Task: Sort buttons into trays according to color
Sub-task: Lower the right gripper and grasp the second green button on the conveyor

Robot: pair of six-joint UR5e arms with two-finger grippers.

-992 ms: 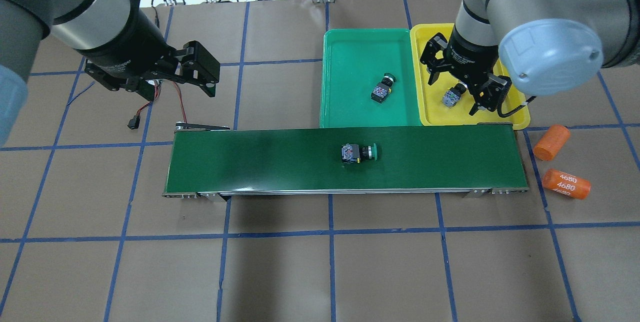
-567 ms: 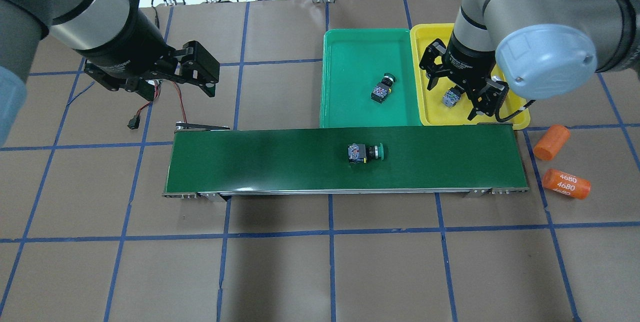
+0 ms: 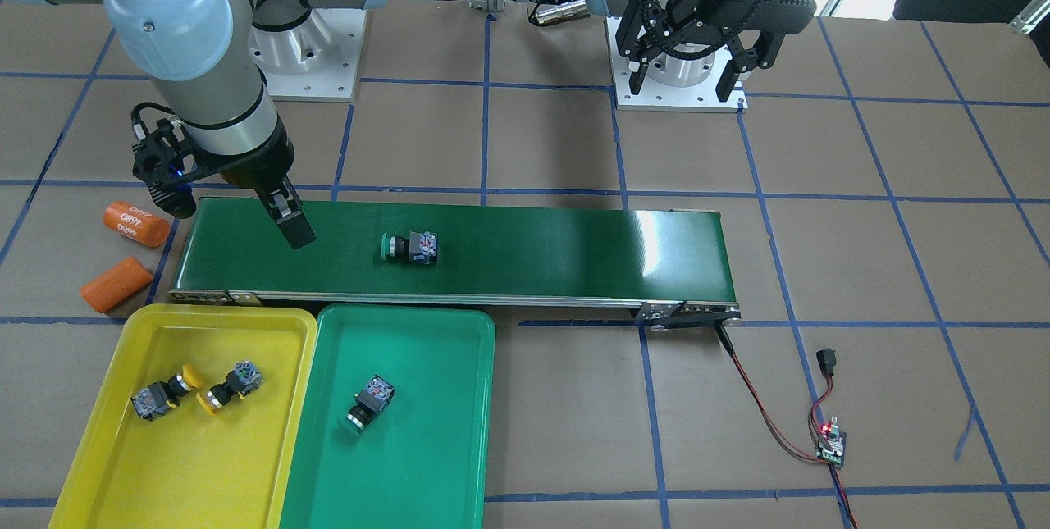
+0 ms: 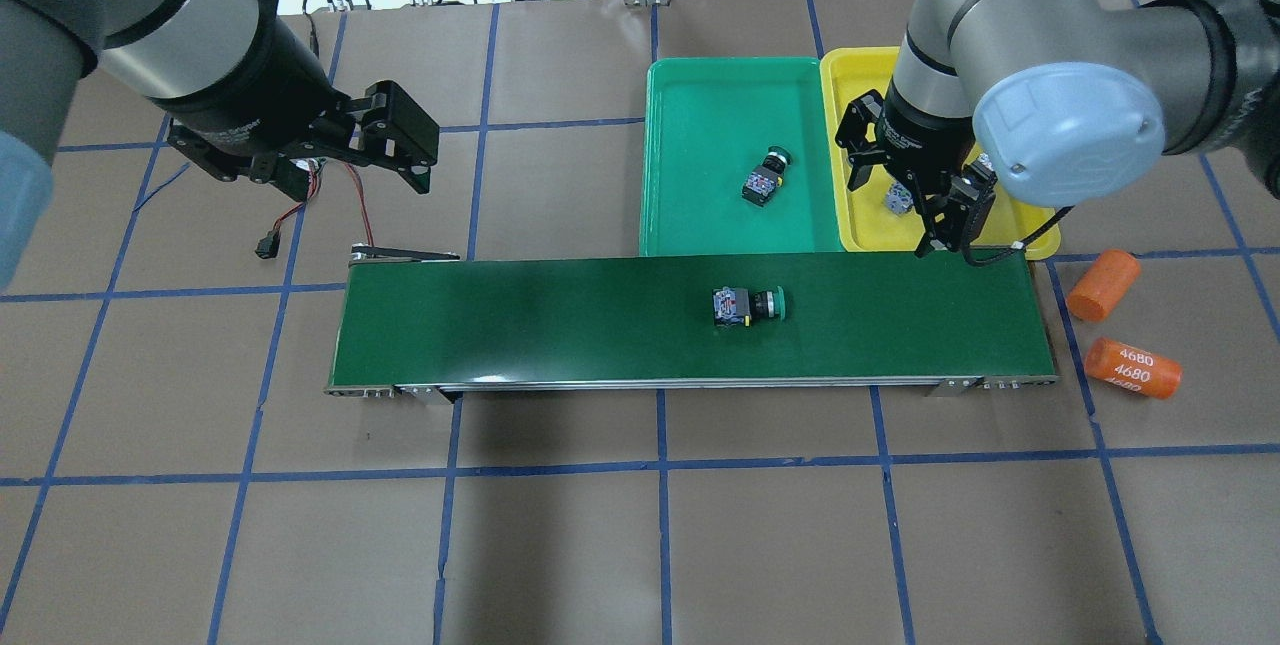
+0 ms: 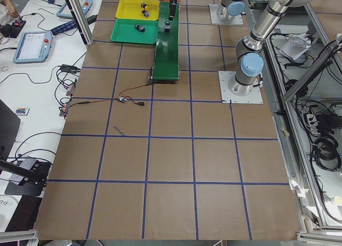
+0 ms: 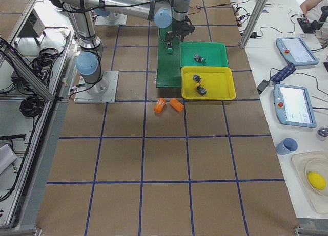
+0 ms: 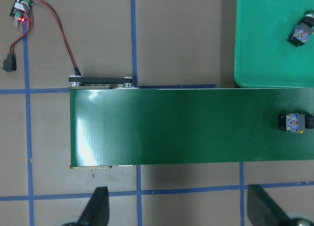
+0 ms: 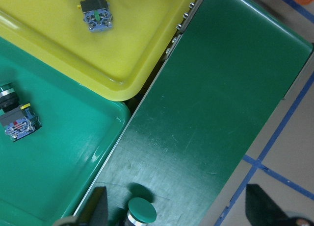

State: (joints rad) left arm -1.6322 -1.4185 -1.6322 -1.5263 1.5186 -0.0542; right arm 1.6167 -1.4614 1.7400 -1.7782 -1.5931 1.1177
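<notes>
**Workpiece.** One green button (image 4: 748, 306) lies on its side near the middle of the belt (image 4: 520, 325), cap toward the belt's right end. It is judged light, rigid and not fragile. The round cap is smooth and likely to slip or roll under pressure. The black blocky body offers flat opposing sides and is the recommended place to take hold.

**Right gripper** (image 4: 900, 210). The jaws are spread wide and hold nothing. They hang over the belt's far right corner, at the near rim of the yellow tray (image 4: 1035, 247), touching neither. The button is short of them, toward the belt's middle.

**Trays.** Both sit just beyond the belt's far edge. The green tray (image 4: 700, 95) holds a sorted green button (image 4: 765, 177). The yellow tray holds two yellow buttons (image 3: 164, 398) (image 3: 230, 385).

**Left gripper** (image 3: 681, 88). The jaws are spread and empty, above the table (image 4: 560, 545) past the belt's far left corner, well apart from the button.
</notes>
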